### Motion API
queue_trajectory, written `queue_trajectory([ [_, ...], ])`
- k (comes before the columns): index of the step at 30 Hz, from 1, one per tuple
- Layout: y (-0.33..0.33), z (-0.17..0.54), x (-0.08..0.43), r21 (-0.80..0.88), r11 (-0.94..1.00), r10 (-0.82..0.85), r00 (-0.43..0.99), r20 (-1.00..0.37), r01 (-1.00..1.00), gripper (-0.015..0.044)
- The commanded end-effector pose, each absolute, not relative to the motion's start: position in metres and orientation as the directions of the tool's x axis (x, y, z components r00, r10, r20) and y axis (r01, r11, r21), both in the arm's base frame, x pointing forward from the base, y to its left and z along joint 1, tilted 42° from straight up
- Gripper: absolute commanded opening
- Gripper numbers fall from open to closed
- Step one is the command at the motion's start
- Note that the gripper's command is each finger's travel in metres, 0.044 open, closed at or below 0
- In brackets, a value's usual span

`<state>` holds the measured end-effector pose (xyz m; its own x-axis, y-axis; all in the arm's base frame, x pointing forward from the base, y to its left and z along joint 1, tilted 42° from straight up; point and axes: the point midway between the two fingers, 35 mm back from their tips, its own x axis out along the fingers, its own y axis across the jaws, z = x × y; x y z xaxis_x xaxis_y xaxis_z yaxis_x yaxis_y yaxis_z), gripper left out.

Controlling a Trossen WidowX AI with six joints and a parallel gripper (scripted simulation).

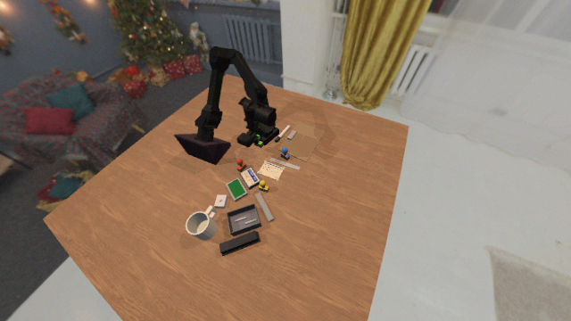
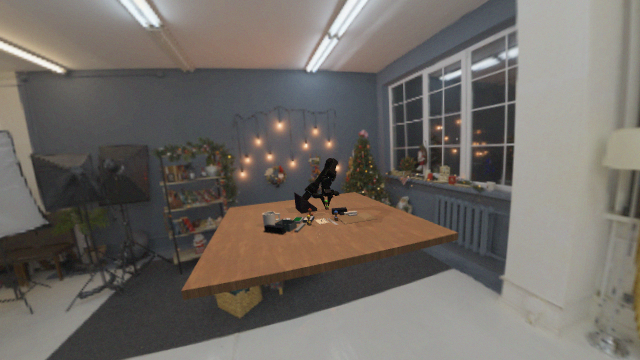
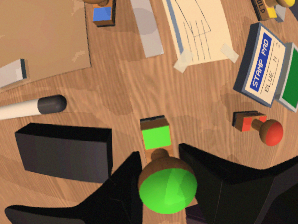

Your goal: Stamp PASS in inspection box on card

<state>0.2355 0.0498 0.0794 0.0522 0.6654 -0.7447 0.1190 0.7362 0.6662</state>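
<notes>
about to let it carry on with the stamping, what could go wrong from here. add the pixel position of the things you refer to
The hand (image 3: 158,153) is shut on the green-topped stamp (image 3: 168,190), and three things could go wrong:

The stamp might twist in the grip, since its round knob gives the fingers little flat surface, and print crooked.

The red stamp (image 1: 241,165) (image 3: 251,123) stands right by the blue stamp pad (image 1: 250,177) (image 3: 261,65), so a low approach may knock it.

The card (image 1: 271,170) (image 3: 202,35) has neighbours close by too, such as the ruler (image 1: 285,164) (image 3: 146,27).
</notes>
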Motion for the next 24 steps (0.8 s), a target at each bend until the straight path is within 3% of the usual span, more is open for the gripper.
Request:
queue_trajectory([
  [1,0.0479,0.0815,0.2364,0.663,0.74,0.662,0.055,-0.747,0.114,0.0],
  [24,0.0409,0.0902,0.2346,0.665,0.738,0.663,0.055,-0.746,0.114,0.0],
])
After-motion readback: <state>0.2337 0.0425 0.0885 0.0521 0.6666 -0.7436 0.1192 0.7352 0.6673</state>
